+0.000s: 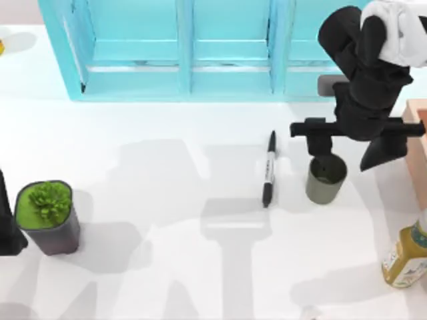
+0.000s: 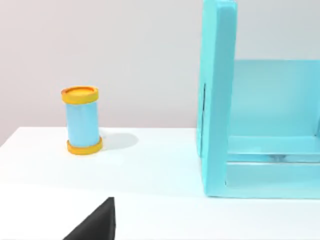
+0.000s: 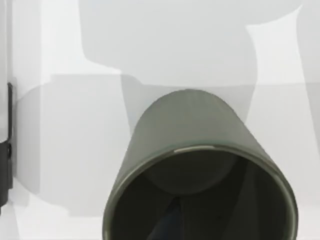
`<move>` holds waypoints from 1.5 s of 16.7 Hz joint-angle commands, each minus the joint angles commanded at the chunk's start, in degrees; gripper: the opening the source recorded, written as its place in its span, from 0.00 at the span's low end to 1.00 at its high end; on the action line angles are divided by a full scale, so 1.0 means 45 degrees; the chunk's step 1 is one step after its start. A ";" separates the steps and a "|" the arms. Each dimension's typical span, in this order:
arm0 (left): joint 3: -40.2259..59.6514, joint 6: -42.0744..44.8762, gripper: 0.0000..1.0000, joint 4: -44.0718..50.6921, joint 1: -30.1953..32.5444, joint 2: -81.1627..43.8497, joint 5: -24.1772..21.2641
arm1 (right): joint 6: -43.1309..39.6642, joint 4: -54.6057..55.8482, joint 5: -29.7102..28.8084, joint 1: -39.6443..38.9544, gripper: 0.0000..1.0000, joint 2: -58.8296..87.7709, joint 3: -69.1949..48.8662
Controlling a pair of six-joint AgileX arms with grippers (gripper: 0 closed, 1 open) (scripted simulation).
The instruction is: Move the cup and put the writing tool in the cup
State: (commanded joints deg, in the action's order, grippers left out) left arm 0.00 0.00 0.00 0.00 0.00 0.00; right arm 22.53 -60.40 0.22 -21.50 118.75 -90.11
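Two arms are seen in the top view. The right gripper (image 1: pixel 325 152) is lowered over the far rim of the cup (image 1: pixel 326 179), right of centre on the worktop (image 1: pixel 167 267); whether its fingers are open or closed cannot be told. The cup is upright, its inside dark (image 3: pixel 200 200). The marker (image 1: pixel 269 168) lies just left of it, apart. The left arm (image 1: pixel 8 227) is parked at the left edge beside a potted plant (image 1: pixel 48 217).
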 joint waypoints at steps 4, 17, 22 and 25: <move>0.0000 0.0000 1.00 0.0000 0.0000 0.0000 0.0000 | 0.0000 0.0000 0.0000 0.0000 1.00 0.0000 0.0000; 0.0000 0.0000 1.00 0.0000 0.0000 0.0000 0.0000 | -0.0015 -0.2876 0.0008 -0.0007 1.00 0.0345 -0.2994; 0.0000 0.0000 1.00 0.0000 0.0000 0.0000 0.0000 | -0.0035 -0.6765 0.0006 0.0057 1.00 0.0510 -0.7153; 0.0000 0.0000 1.00 0.0000 0.0000 0.0000 0.0000 | -0.0063 -0.7809 -0.0007 0.0097 1.00 0.0440 -0.8225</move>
State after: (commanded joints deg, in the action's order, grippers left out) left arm 0.00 0.00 0.00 0.00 0.00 0.00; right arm 22.24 -95.54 0.19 -21.06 120.73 -127.12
